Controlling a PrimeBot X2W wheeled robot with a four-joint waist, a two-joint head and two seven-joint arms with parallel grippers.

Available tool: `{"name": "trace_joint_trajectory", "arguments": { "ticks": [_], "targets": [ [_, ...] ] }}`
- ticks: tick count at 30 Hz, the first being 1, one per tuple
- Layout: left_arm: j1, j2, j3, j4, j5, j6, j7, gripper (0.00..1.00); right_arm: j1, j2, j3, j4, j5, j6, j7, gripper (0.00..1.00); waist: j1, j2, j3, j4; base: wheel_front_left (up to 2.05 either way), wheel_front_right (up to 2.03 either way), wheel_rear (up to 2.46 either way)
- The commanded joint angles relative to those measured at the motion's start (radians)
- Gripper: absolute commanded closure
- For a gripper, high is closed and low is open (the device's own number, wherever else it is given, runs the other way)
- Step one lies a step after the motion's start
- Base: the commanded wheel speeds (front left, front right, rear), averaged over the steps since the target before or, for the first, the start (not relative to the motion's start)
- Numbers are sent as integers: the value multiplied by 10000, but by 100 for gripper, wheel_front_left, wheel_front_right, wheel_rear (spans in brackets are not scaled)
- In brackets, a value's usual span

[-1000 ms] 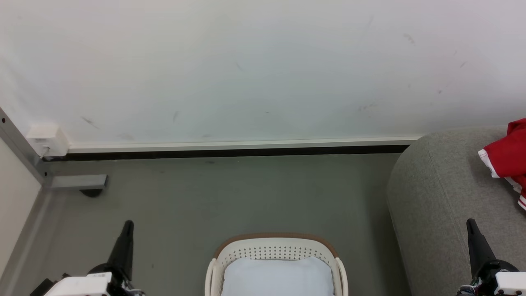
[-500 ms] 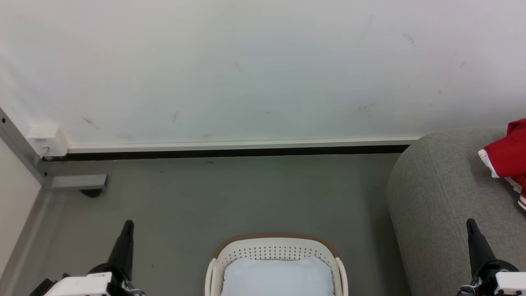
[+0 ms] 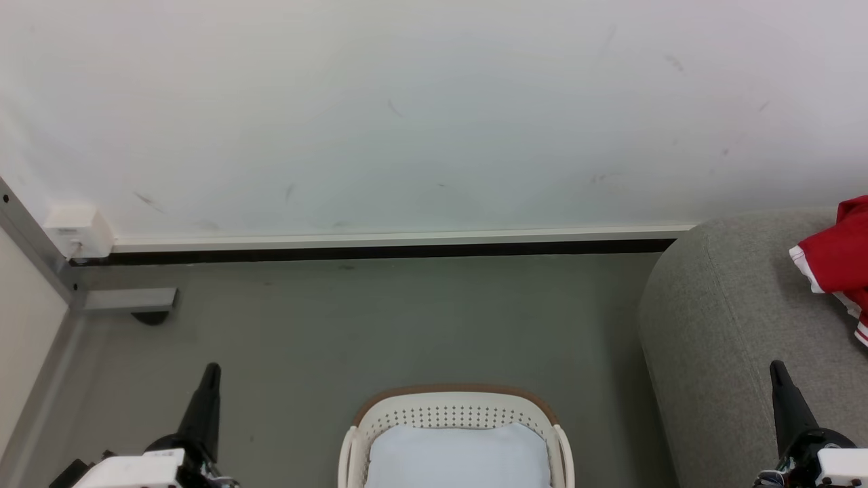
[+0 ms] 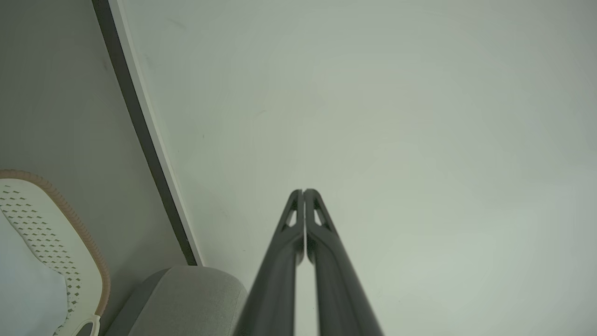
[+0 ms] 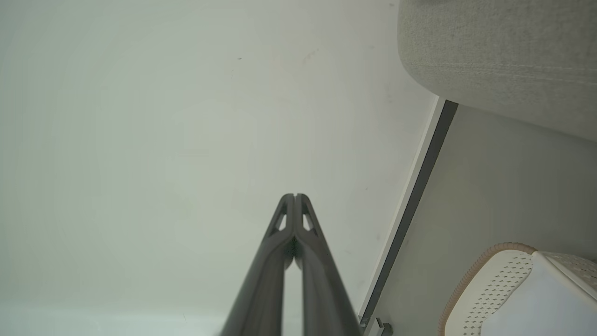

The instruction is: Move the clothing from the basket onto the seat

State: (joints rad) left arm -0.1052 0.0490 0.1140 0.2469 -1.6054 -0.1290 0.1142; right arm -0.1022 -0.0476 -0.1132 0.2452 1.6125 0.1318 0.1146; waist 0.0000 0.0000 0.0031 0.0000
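Note:
Red clothing (image 3: 839, 261) with white trim lies on the grey seat (image 3: 719, 325) at the right edge of the head view. The cream basket (image 3: 456, 415) with a brown rim stands on the floor at bottom centre and holds a pale white pad (image 3: 458, 457). My left gripper (image 3: 211, 371) is at the lower left, left of the basket, shut with nothing in it; its fingertips meet in the left wrist view, left gripper (image 4: 303, 191). My right gripper (image 3: 776, 369) is over the seat's front, shut and empty, right gripper (image 5: 295, 196). The basket (image 4: 70, 224) and basket (image 5: 485, 275) show at the wrist views' edges.
A white wall (image 3: 407, 115) with a dark skirting strip (image 3: 380, 252) runs behind the grey floor (image 3: 380, 325). A white box (image 3: 78, 230) and a grey metal bracket (image 3: 129, 298) sit at the left corner.

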Motion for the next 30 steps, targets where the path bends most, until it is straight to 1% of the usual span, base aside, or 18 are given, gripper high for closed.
{"name": "trace_joint_trajectory", "arguments": {
  "ticks": [1,30],
  "targets": [
    [-89,18,21,-29,-135,-45,38,100,-116,-48,-40,-43,9,-21,29,100,0,0,0,0,0,0,0],
    [-89,18,19,-31,-137,-45,36,100,-117,-48,-38,-43,8,-21,28,100,0,0,0,0,0,0,0]
  ]
}}
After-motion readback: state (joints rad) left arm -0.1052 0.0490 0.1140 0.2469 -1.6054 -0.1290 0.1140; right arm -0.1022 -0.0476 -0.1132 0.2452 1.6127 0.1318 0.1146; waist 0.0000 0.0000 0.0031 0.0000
